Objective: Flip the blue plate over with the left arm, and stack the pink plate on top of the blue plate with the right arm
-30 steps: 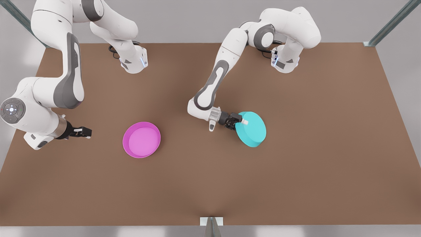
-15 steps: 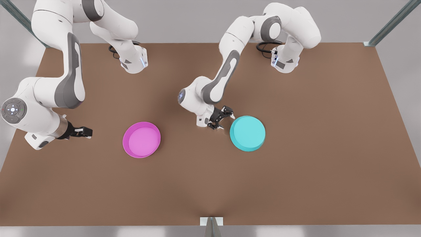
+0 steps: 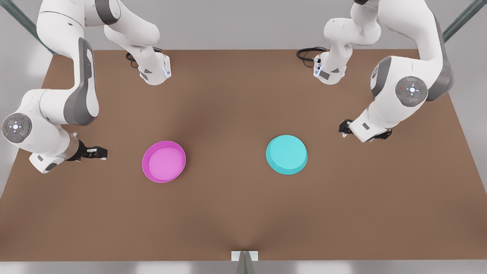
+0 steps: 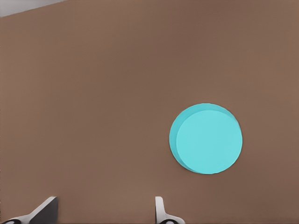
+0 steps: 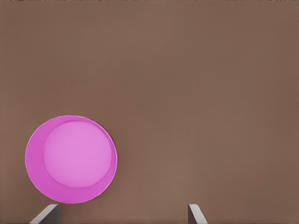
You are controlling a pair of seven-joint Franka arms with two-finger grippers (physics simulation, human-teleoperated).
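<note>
Status of work: the blue plate point(image 3: 286, 154) lies base-up on the counter point(image 3: 236, 213), its flat underside uppermost and rim down, so the flip is judged complete. The pink plate point(image 3: 164, 161) sits open side up, on its own, well apart from the blue plate at its 9 o'clock in the front view. The stacking step is not yet done.

Location of items: both plates rest flat on the counter, roughly level with each other across its middle band. Neither is touched by any pincer.

Left arm: its wrist view looks down on the blue plate point(image 4: 206, 138), which identifies it as the arm at the front view's right. The left pincer point(image 3: 345, 128) hangs at about 2 o'clock from the blue plate, near but clear of it, the forearm folded back toward its base. In the wrist view the fingertips point(image 4: 160, 210) stand spread with nothing between them. This arm is judged to be waiting.

Right arm: its wrist view shows the pink plate point(image 5: 71, 159). The right pincer point(image 3: 99, 153) points toward the pink plate from its 9 o'clock, near but not touching. Its fingertips point(image 5: 195, 213) are spread wide and empty. Remaining work: grasp the pink plate's rim, carry it across, set it on the blue plate.
</note>
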